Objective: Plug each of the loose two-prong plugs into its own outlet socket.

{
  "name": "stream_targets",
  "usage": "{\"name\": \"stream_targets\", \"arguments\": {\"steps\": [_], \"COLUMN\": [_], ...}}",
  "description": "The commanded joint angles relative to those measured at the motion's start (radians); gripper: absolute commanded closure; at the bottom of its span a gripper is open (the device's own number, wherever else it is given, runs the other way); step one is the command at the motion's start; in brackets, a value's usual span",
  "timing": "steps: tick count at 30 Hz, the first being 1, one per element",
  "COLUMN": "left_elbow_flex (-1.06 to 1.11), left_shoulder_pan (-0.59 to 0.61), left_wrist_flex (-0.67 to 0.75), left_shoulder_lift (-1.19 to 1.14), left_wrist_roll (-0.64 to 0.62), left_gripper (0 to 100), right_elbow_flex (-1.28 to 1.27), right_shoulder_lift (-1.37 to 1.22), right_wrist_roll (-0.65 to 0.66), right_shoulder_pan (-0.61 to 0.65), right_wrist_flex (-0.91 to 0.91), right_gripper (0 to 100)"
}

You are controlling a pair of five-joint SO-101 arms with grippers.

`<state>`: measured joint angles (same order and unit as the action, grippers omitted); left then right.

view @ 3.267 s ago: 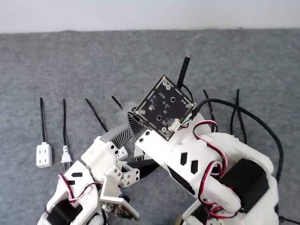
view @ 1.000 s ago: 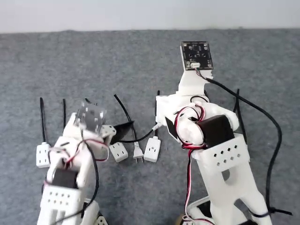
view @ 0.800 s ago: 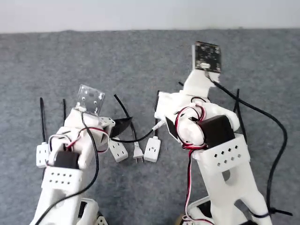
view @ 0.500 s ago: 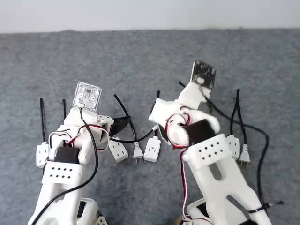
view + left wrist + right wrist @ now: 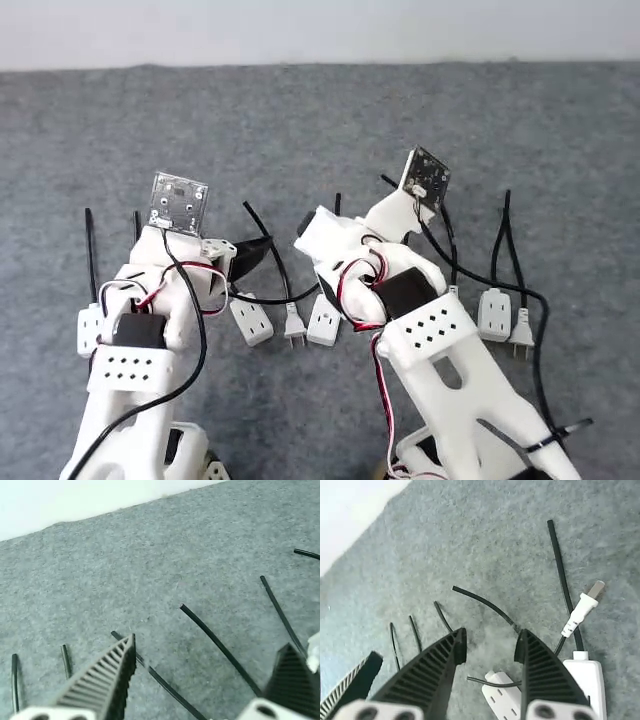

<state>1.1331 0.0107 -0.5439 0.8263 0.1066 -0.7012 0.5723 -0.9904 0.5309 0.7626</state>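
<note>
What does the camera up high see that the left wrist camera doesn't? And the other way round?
High view: both white arms, the white outlet sockets and the two-prong plugs lying unplugged beside them.

Left wrist view: the left gripper up close, its ridged black fingers spread open above the mat.

Both: the gray mat, the thin black cords lying on it, and the pale wall behind.

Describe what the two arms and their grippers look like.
The left arm and right arm are white plastic with black motors, red, black and white wires, and a bare circuit board at each wrist. The left gripper and right gripper have black, ribbed, pointed fingers.
</note>
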Motion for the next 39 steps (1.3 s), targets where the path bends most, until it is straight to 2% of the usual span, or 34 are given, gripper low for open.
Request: {"name": "stream_targets", "arguments": {"steps": [1,7,17,24,39], "left_elbow_flex": [-0.013,-0.013,-0.018,-0.071,-0.071], "left_shoulder_pan": [0.006,0.009,0.012,0.025,0.034], "left_wrist_flex": [0.026,0.028,0.055,0.055,0.078], "left_shoulder_lift": [0.0,-0.002,-0.048,-0.163,-0.172], "left_wrist_roll": [-0.012,-0.012,-0.014,-0.012,-0.008], "left_gripper": [59,59,59,59,59], "right_elbow_flex": [0.008,0.014,0.189,0.206,0.216], "right_shoulder_lift": [-0.004,-0.139,-0.351,-0.43,-0.547], "right_wrist_roll": [-0.015,-0.015,-0.058,-0.086,-0.083], "right_shoulder_pan": [-0.018,-0.027,-0.048,-0.05,-0.116], "right_wrist_flex": [-0.022,0.021,0.127,0.117,0.025], "right_gripper": [83.1,83.0,83.0,83.0,83.1]}}
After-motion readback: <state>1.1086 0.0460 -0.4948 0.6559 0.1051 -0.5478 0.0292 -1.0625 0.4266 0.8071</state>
